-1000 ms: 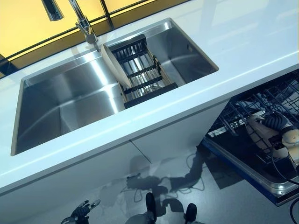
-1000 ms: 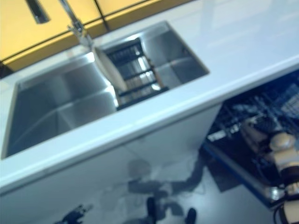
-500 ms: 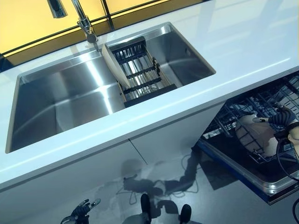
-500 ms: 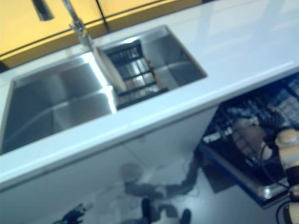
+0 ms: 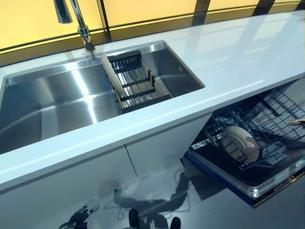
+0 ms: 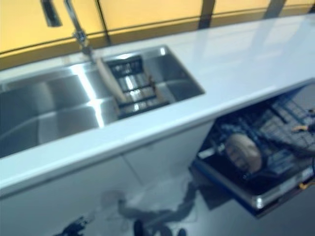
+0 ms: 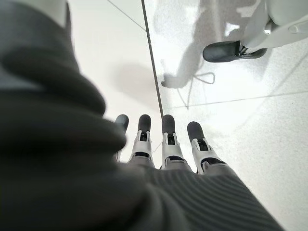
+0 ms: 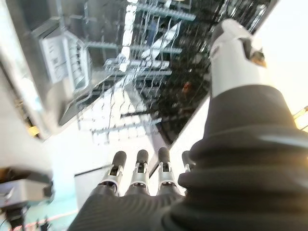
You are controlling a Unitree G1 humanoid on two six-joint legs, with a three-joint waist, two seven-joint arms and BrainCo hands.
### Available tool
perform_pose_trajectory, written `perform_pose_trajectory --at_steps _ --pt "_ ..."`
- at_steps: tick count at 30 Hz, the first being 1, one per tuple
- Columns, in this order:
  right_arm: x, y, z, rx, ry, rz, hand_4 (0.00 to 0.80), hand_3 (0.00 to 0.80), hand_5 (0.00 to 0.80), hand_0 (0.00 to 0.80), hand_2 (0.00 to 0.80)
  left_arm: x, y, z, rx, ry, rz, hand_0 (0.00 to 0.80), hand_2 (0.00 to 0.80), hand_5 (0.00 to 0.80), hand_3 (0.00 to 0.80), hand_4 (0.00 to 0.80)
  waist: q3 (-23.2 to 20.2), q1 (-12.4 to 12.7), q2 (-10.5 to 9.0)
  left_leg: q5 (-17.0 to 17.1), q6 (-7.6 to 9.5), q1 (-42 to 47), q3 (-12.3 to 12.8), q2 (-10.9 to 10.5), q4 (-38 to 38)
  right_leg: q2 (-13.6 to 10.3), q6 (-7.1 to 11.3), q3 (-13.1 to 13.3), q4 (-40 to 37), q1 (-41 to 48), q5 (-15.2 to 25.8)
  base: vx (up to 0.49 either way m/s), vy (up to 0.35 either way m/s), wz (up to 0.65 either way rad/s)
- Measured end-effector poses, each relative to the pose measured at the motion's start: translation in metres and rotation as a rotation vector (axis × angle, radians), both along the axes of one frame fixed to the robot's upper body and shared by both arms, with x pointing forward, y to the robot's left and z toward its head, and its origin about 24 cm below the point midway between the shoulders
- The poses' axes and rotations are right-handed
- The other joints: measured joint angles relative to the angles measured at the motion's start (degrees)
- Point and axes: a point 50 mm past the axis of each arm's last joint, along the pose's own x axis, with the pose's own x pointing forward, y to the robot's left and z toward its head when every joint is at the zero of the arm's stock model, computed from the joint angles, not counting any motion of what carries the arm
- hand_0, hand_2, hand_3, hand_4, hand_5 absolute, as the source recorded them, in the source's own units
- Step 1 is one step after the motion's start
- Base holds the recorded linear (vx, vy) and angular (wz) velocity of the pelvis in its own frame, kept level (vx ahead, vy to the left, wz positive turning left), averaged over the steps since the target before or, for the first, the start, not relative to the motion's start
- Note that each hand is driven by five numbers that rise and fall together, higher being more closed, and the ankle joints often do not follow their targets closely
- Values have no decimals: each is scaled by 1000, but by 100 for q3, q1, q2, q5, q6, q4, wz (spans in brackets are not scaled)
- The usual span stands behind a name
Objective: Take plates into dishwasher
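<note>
Cream round plate (image 5: 239, 143) stands on edge in wire lower rack (image 5: 267, 125) of open dishwasher, below white worktop (image 5: 228, 57). Second cream plate (image 5: 110, 76) leans upright in black slatted drainer (image 5: 136, 82) inside stainless steel sink (image 5: 52, 102), beside chrome tap (image 5: 82, 26). Right hand (image 8: 139, 175) over rack, fingers straight, empty. Left hand (image 7: 166, 144) low near grey floor (image 7: 250, 125), fingers extended, holding nothing.

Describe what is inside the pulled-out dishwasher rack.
One pale plate stands on edge in the dishwasher rack; the rack's far end is cut off, so anything there cannot be seen.
</note>
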Motion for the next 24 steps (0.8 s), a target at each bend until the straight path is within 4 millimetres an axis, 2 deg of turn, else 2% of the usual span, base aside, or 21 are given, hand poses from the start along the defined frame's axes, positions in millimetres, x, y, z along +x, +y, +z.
perform_pose_trajectory --at_steps 3,5,8,11,13,16,19,20,22,24 --pt "-8 -10 15 -72 -2 -61 0 0 0 0 0 -2 1 -1 3 8 3 0 0 0 0 0 -50 21 -8 0 1 22 -17 -4 0 -11 5 -14 1 36 2 4 1 2" --pt "-6 -9 30 -117 -48 -79 0 0 0 0 0 -6 2 -2 3 22 8 0 0 0 0 0 -104 18 -9 1 1 22 -25 -19 3 -8 6 -23 3 41 3 11 1 2" --pt "1 -3 53 -193 -139 -90 0 0 0 0 0 -8 2 -3 3 31 11 0 0 0 0 0 -171 34 9 4 0 26 -71 -19 5 -2 6 -72 5 74 1 17 -3 8" --pt "12 12 79 -299 -253 -57 0 0 0 0 0 -7 2 -3 2 28 10 0 0 0 0 0 -192 55 17 25 1 22 -131 -26 5 0 6 -120 3 98 0 4 -19 12" --pt "21 35 104 -396 -362 9 0 0 0 0 0 -6 2 -3 1 28 10 0 0 0 0 0 -205 58 16 48 1 18 -210 -31 5 0 8 -217 -5 137 -14 -5 -72 19" --pt "29 61 121 -559 -456 96 0 0 0 0 0 -4 1 -3 2 26 10 0 0 0 0 0 -268 196 -15 72 -17 10 -312 -31 7 21 0 -256 -6 181 -47 -14 -144 20" --pt "38 105 135 -767 -575 280 0 0 0 0 0 -7 -2 -5 -3 35 20 0 0 0 0 0 -288 240 -11 115 -50 17 -506 -33 12 45 -15 -396 -17 291 -105 -32 -113 31" --pt "40 125 142 -863 -620 359 0 0 0 0 0 -7 -6 -7 -12 34 23 0 0 0 0 0 -298 382 6 133 -71 10 -524 -11 20 71 -28 -410 -17 295 -114 -37 -39 16" --pt "42 150 149 -1036 -654 455 0 0 0 0 0 -4 -13 -8 -34 23 15 0 0 0 0 0 -302 549 10 156 -102 6 -640 9 12 103 -62 -474 -18 319 -138 -10 32 20" --pt "45 167 153 -1168 -655 520 0 0 0 0 0 -2 -20 -9 -54 18 11 0 0 0 0 0 -303 746 8 163 -121 -12 -643 24 73 121 -86 -508 9 362 -190 28 152 26"
